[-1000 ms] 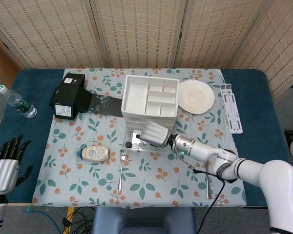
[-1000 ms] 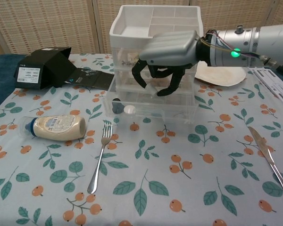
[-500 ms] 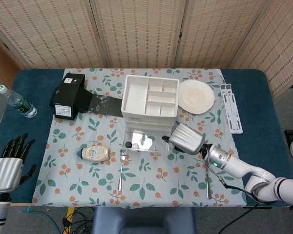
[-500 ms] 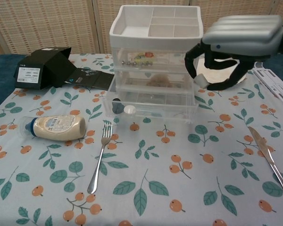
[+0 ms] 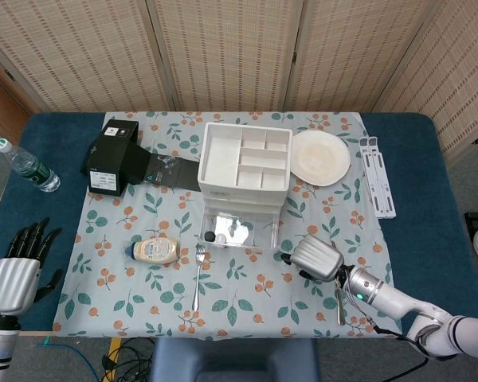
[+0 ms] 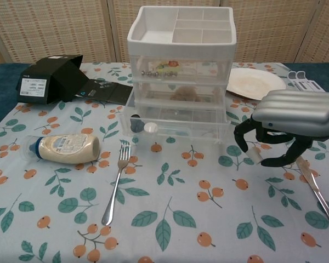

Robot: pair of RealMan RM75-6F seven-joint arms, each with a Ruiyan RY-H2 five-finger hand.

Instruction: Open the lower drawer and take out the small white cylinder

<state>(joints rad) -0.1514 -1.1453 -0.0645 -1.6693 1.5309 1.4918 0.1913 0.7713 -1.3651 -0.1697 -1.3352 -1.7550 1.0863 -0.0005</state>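
The clear drawer unit (image 5: 245, 169) (image 6: 180, 33) stands at mid-table, its lower drawer (image 5: 235, 231) (image 6: 178, 123) pulled out. A small white round piece (image 6: 149, 127) and a dark one lie at the drawer's front left. My right hand (image 5: 317, 258) (image 6: 293, 118) hovers low over the tablecloth, right of the drawer and clear of it. It pinches a small white cylinder (image 6: 254, 154) between its curled fingers. My left hand (image 5: 16, 267) is over the table's blue left end, fingers spread, holding nothing; the chest view does not show it.
A mayonnaise bottle (image 5: 155, 250) (image 6: 63, 148) and a fork (image 5: 197, 278) (image 6: 116, 183) lie front left of the drawer. A knife (image 5: 339, 298) (image 6: 312, 186) lies just under my right hand. Plate (image 5: 320, 157), white rack (image 5: 378, 187), black box (image 5: 111, 156) and water bottle (image 5: 28, 167) sit further back.
My right hand has left the drawer front, swung right and then come down toward the near right of the table, carrying the white cylinder. The left hand barely moved.
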